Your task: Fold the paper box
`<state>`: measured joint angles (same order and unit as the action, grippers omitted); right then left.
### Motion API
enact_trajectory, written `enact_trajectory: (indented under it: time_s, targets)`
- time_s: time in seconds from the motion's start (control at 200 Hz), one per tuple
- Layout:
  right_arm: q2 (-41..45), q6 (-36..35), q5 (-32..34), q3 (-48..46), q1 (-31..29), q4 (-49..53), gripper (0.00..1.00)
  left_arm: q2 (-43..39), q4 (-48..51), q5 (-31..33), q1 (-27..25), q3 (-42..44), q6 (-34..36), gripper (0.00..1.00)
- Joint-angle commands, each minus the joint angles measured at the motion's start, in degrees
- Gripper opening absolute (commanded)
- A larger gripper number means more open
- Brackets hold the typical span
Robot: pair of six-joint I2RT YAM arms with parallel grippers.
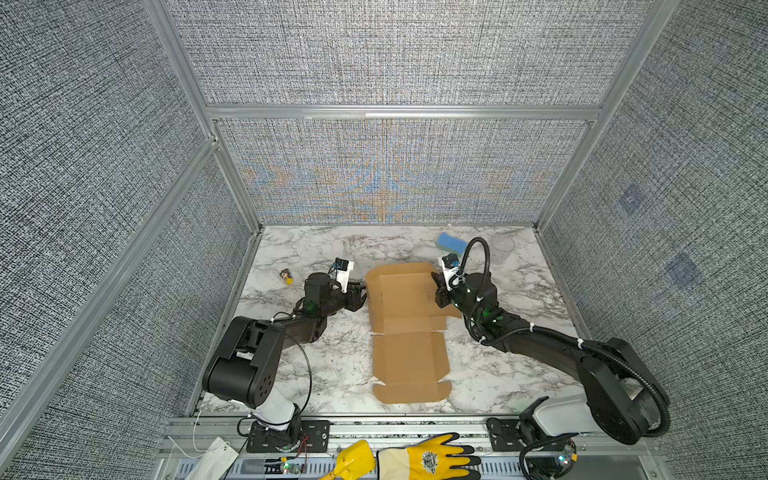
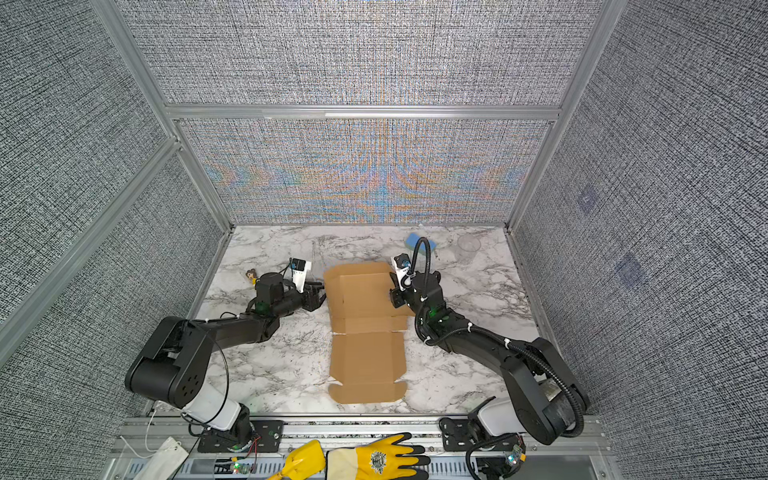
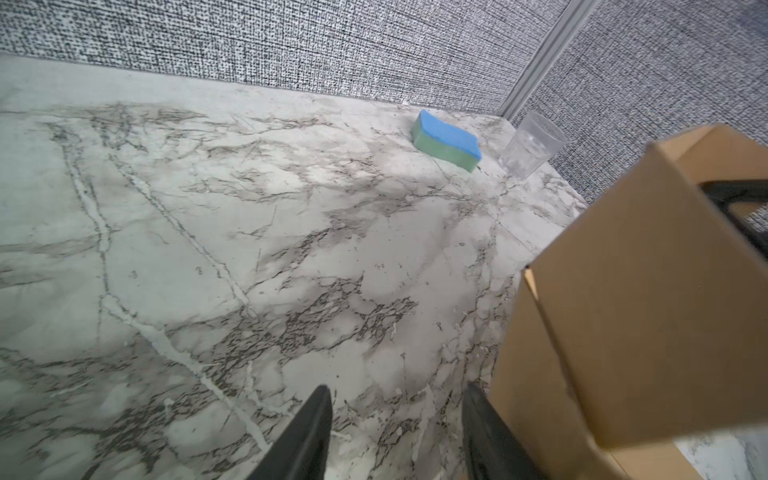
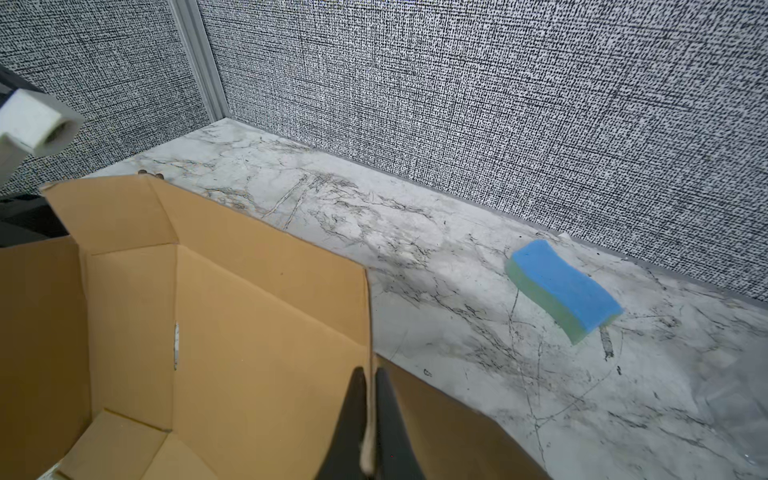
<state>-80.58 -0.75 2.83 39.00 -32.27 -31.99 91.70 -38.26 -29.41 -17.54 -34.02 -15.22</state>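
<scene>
The paper box [image 1: 409, 357] [image 2: 365, 357] is a brown cardboard sheet in the middle of the marble table. Its near panels lie flat and its far part stands folded up into walls. My right gripper [image 1: 436, 286] [image 4: 371, 372] is shut on the top edge of the raised right wall [image 4: 249, 332], one finger on each side of the cardboard. My left gripper [image 1: 361, 293] [image 3: 397, 390] stands open just outside the raised left wall [image 3: 648, 299]. Only marble shows between its fingers, and one finger is close beside the cardboard.
A blue and green sponge [image 1: 451, 242] [image 4: 565, 286] lies near the back wall, right of the middle, with a clear plastic cup [image 2: 468, 247] [image 3: 532, 145] beside it. A small toy figure [image 1: 286, 276] sits behind the left arm. A yellow glove [image 1: 424, 459] lies on the front rail.
</scene>
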Motion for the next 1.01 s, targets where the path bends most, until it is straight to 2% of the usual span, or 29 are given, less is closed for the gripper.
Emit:
enact_trajectory:
  time_s: [0.0,0.455,0.735,0.84,1.0]
  targets:
    - [0.15,-0.2,-0.97,0.11,-0.12,-1.77,0.0,0.23,-7.5,-5.07,-0.04,1.13,-0.41,0.53]
    - [3.58,-1.55,-4.87,-4.78,-0.39,-3.81,0.0,-3.03,-10.7,-5.94,-0.04,4.99,-1.11,0.51]
    - [7.01,-1.99,-4.92,-12.27,-0.43,-10.34,0.0,-6.79,-6.01,-2.49,-0.04,4.25,-0.79,0.5]
    - [7.2,-1.85,-4.76,-12.35,-0.45,-10.82,0.0,-7.93,-4.37,-0.96,-0.04,2.96,-1.65,0.5]
    - [5.46,-2.48,-3.92,-9.72,-0.46,-10.57,0.0,-8.6,3.56,1.48,-0.04,-3.07,0.54,0.5]
